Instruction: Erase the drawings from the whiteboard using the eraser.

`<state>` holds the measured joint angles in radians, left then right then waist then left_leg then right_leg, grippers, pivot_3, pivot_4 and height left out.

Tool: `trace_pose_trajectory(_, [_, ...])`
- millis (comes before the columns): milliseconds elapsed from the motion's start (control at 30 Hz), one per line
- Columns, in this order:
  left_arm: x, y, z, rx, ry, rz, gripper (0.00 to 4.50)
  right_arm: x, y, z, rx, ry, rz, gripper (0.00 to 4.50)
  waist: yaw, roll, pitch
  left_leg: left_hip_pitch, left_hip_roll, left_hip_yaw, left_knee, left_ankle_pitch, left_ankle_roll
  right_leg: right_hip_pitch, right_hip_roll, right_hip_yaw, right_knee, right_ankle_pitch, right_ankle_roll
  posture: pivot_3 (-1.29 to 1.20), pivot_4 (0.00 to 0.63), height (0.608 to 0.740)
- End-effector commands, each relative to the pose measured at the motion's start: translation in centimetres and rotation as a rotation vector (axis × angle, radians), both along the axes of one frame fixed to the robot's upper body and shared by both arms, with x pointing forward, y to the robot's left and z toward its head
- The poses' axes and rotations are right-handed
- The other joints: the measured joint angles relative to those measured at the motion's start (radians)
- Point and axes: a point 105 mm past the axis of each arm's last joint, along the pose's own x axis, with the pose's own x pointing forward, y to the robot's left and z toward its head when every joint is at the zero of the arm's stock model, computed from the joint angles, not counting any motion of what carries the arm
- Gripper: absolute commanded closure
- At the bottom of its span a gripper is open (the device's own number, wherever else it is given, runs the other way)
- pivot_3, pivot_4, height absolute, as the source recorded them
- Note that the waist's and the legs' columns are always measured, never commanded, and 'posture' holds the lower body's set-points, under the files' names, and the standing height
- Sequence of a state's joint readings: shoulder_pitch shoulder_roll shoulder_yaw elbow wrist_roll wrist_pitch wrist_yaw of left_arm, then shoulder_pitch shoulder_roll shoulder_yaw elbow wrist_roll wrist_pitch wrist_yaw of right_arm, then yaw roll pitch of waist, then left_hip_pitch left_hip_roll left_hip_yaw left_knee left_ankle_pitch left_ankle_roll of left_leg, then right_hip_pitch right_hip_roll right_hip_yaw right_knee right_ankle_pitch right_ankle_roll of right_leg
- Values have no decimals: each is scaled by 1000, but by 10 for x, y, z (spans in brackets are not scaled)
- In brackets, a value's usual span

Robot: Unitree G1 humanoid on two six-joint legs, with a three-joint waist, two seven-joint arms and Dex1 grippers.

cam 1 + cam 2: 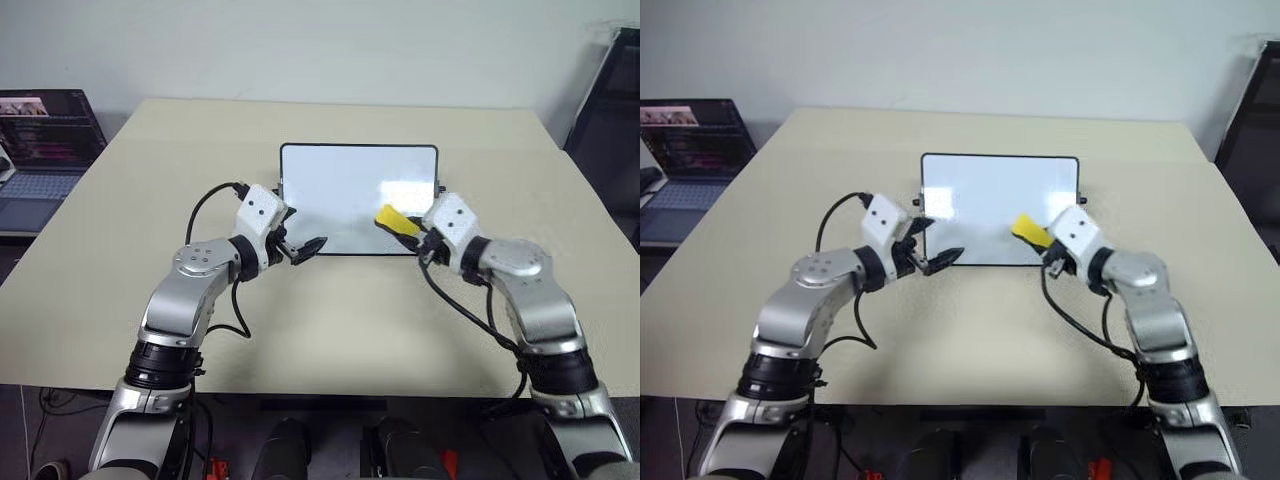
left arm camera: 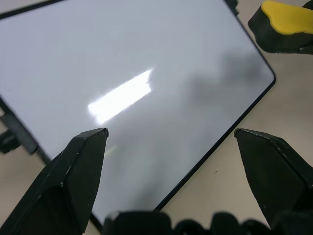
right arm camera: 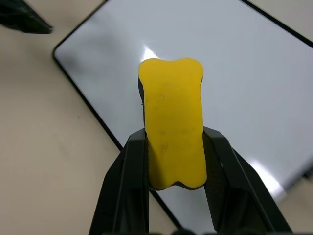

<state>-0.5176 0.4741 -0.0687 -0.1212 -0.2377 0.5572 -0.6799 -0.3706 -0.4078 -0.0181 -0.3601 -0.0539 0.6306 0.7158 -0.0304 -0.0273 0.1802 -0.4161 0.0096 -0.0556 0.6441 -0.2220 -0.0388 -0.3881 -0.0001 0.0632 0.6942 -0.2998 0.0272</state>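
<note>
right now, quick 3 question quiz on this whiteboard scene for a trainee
1. True or false: the right gripper grips the eraser.
2. Which stands open beside the whiteboard: A) left gripper B) right gripper?
3. Fill in: the board's white face shows ___ marker scribbles.

Key: 1 true; 2 A; 3 no (only a light glare shows on it).

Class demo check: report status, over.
Left gripper open above the whiteboard's near edge. Right gripper shut on eraser, off the board. Board looks wiped, no marks showing. Nothing blocking.
</note>
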Motion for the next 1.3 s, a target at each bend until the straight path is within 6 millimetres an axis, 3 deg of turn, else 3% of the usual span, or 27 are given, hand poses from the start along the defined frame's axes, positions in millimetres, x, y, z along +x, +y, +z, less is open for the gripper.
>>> trace_pose_trajectory(33, [-8, -24, 16, -13, -73, -134, 0, -18, -17, 2, 74, -14, -146, 3410, 0, 0, 0, 0, 0, 0, 0, 0, 0, 0, 0, 0, 0, 0, 0, 0, 150, 740])
trace_pose_trajectory(233, [-4, -58, 20, -10, -113, -320, 0, -24, -46, -18, 191, 64, -443, 3410, -3, 0, 0, 2, 0, 4, 1, 0, 0, 0, 3, 0, 2, 0, 1, 0, 150, 740])
trace_pose_trajectory(467, [-7, -111, 20, -5, -164, -550, 0, -18, -71, -33, 235, 111, -621, 3410, -1, 0, 0, 1, 0, 5, 0, 0, 0, 0, 6, 1, 0, 0, 1, 0, 150, 740])
trace_pose_trajectory(733, [-19, -128, 13, 62, -195, -738, 0, -12, -92, -44, 309, 153, -745, 3410, -8, 0, 0, 1, 0, 7, -1, 0, 0, -1, 9, 2, 0, 0, 1, 0, 150, 740])
trace_pose_trajectory(1000, [-24, -130, 9, 72, -205, -770, 0, -8, -93, -50, 352, 181, -751, 3410, -8, 0, 0, 1, 0, 7, -1, 0, 0, -1, 8, 2, 0, 0, 1, 0, 150, 740])
trace_pose_trajectory(1300, [-24, -130, 10, 67, -217, -750, 0, -5, -105, -54, 378, 193, -777, 293, -7, 0, 0, 1, 0, 7, -1, 0, 0, -1, 8, 2, 0, 0, 1, 0, 150, 740])
